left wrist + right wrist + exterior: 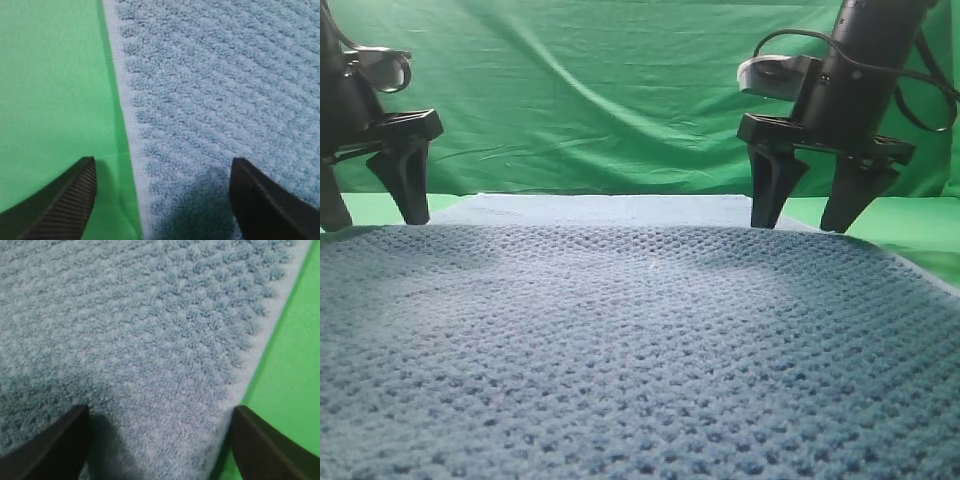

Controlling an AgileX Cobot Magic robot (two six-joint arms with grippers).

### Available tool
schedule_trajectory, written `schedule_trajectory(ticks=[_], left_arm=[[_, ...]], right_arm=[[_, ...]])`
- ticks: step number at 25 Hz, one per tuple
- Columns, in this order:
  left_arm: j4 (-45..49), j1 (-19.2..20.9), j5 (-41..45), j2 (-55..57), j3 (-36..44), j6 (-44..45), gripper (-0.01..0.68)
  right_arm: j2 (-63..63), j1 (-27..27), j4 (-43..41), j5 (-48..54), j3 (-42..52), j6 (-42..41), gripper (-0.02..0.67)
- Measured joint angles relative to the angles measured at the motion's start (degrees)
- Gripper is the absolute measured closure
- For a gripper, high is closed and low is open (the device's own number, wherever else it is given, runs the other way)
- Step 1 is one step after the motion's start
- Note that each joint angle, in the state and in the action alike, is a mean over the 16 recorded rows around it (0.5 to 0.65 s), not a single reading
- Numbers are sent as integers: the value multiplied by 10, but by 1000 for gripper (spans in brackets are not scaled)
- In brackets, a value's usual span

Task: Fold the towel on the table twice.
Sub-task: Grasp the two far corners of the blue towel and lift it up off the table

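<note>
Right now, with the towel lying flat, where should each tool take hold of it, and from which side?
Grip the towel at its smooth hemmed side edges, from above: left tool and right tool already straddle the hems, one finger over the table, one over cloth.

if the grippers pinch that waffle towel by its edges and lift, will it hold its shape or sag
The towel would probably sag between the left gripper and right gripper: it looks like thick, soft cloth lying limp. Its bumpy weave should resist slipping. It is broad, so it is likely to drag on the table.
</note>
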Motion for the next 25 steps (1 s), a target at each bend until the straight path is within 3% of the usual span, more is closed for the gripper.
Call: schedule_trajectory(ticks=[8,12,18,25], left_arm=[[-15,0,20,1,-2,3,352],[-22,0,36,3,-5,4,489],[-25,0,84,8,-37,4,652],[-25,0,172,14,-134,4,673]], right_arm=[[0,2,-1,29,-2,16,491],[0,2,-6,35,-3,33,602],[1,4,-22,47,-17,60,649],[-15,6,-43,67,-69,78,649]])
